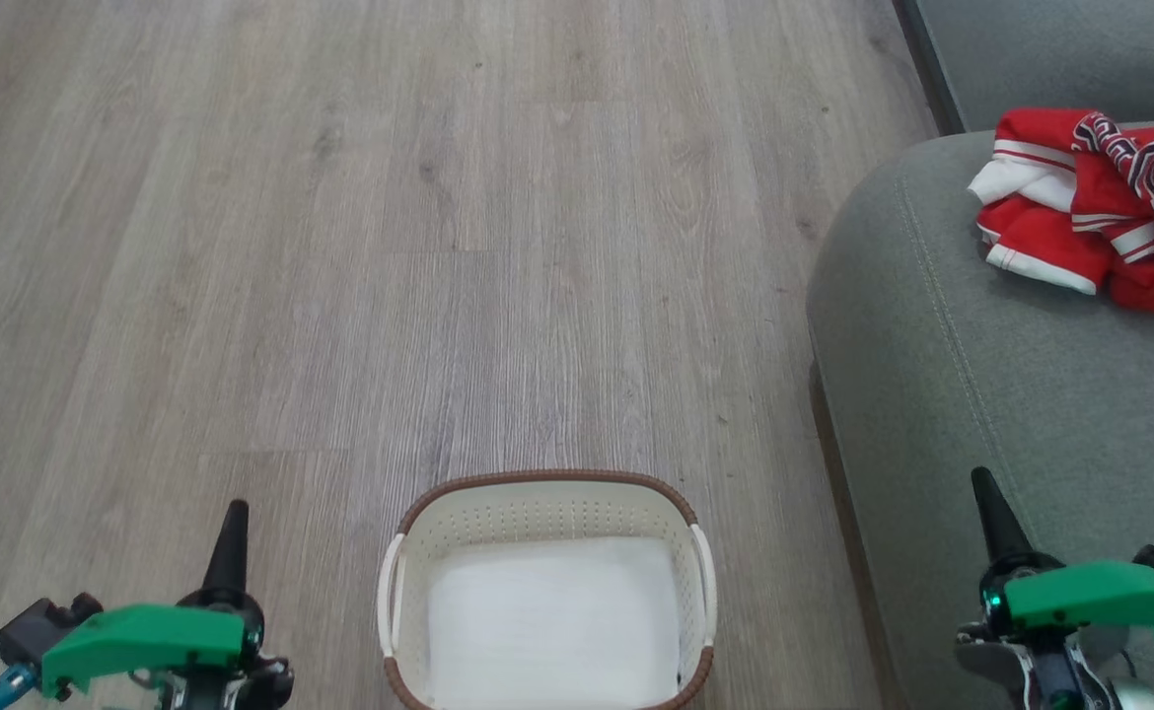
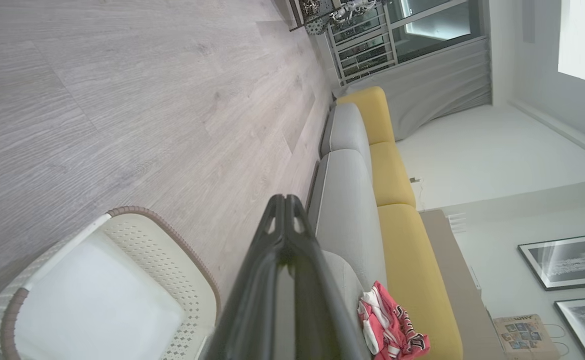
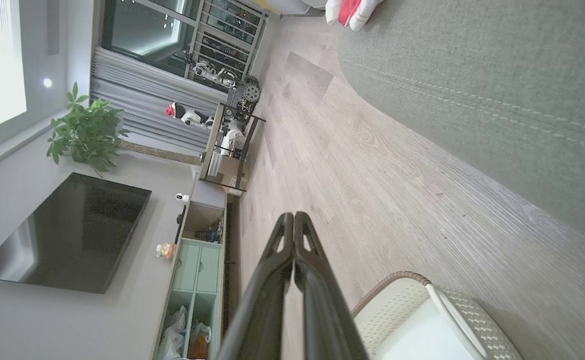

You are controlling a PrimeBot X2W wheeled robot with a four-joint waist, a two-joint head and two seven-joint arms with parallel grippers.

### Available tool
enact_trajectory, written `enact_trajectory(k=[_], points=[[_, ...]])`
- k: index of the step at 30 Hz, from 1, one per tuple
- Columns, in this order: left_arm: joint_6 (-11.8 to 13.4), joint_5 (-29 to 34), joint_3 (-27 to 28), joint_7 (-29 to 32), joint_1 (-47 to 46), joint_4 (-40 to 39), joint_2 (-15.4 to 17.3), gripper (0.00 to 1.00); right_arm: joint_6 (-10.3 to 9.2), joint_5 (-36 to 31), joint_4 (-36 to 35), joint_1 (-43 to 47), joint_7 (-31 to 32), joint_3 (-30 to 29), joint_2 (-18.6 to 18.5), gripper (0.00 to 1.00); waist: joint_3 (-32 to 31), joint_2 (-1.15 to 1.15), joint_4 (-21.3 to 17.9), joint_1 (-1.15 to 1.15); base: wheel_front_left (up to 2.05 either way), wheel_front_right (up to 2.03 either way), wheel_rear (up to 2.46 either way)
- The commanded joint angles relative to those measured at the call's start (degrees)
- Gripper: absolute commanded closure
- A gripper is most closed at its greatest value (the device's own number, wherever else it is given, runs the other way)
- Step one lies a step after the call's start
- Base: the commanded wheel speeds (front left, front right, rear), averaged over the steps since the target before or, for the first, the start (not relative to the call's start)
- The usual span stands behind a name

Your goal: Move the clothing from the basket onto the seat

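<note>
The red clothing (image 1: 1100,212) with white trim lies crumpled on the grey-green seat (image 1: 981,394) at the upper right; it also shows as clothing (image 2: 390,330) and clothing (image 3: 352,10) in the wrist views. The cream basket (image 1: 547,508) with a brown rim stands on the floor at the bottom centre, with nothing but its white bottom showing inside. My left gripper (image 1: 234,518) is shut and holds nothing, left of the basket. My right gripper (image 1: 986,493) is shut too, over the seat's front part. Both wrist views show their fingers pressed together: left gripper (image 2: 285,200), right gripper (image 3: 292,217).
Grey wood-look floor (image 1: 390,247) spreads ahead and to the left. The sofa has yellow back cushions (image 2: 392,170). A TV (image 3: 67,232), a low cabinet (image 3: 192,270), a plant (image 3: 85,132) and a rack (image 3: 230,125) stand along the far wall.
</note>
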Motion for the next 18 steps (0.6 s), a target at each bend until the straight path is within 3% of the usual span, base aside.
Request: enact_trajectory(k=[1,18], points=[[-0.96,-2.1,2.06,0.64,-3.42,-1.55,0.14,1.0,0.0,2.4,-2.49,-3.59,0.81,0.49,-0.17,1.0,0.04,0.0,-0.07,0.0,0.0,0.0,0.0],[-3.01,-11.97,4.02,3.29,-5.46,-1.36,-0.09,1.0,-0.01,12.75,-3.31,-4.54,3.47,-0.31,-0.17,1.0,0.31,0.0,-0.57,0.0,0.0,0.0,0.0]])
